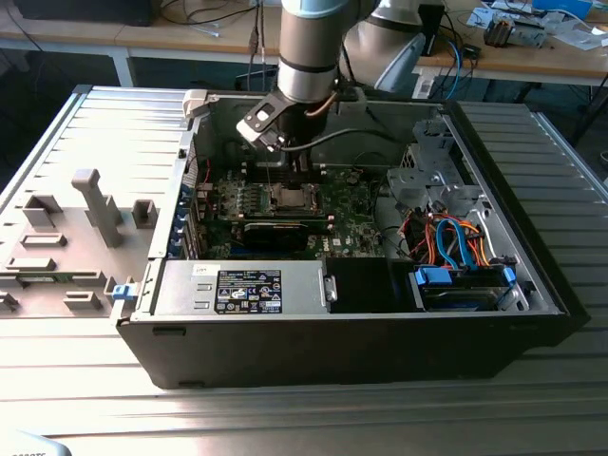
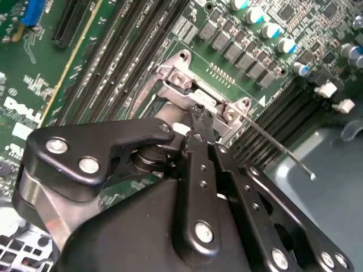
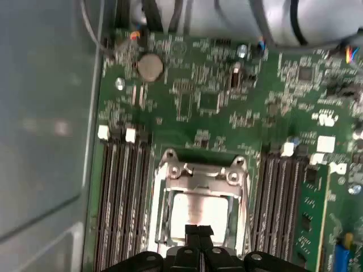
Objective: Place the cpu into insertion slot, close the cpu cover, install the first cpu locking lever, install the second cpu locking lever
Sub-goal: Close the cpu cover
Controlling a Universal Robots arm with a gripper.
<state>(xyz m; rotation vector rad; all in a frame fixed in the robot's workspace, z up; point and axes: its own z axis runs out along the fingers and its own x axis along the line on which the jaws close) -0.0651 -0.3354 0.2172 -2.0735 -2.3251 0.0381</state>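
On the ribbed metal bench [image 1: 57, 399] an open black computer case [image 1: 361, 351] lies with its inside facing up. In the exterior view a grey panel [image 1: 66, 228] lies flat at the case's 9 o'clock. The robot arm [image 1: 309, 47] comes down into the case from 12 o'clock. The green circuit board [image 1: 351, 223] covers the case floor toward 10 o'clock. A grey power supply box [image 1: 242, 290] sits along the wall at 7 o'clock, and a blue-edged drive bay [image 1: 461, 285] at 4 o'clock. The insertion slot [image 1: 288, 199] is near the middle of the board, directly under the arm's tool. In the first wrist view, rows of dark memory slots [image 3: 122, 198] flank the socket on both sides. The claw [image 3: 199, 230] is clenched, its two narrow black fingertips pressed together with nothing visible between them. In the second wrist view its tip [image 2: 197, 111] is down at the hinge edge of the socket's metal frame; actual contact cannot be judged. The cpu cover [image 3: 201, 177] lies folded down flat over the socket. The cpu [image 3: 201, 209] is seated in the slot, its silvery top showing through the cover's square window. A thin metal locking lever [image 2: 278, 148] juts out from a corner of the frame, past the memory slots, unlatched. A round coin battery [image 3: 150, 67] sits on the board well apart from the socket.
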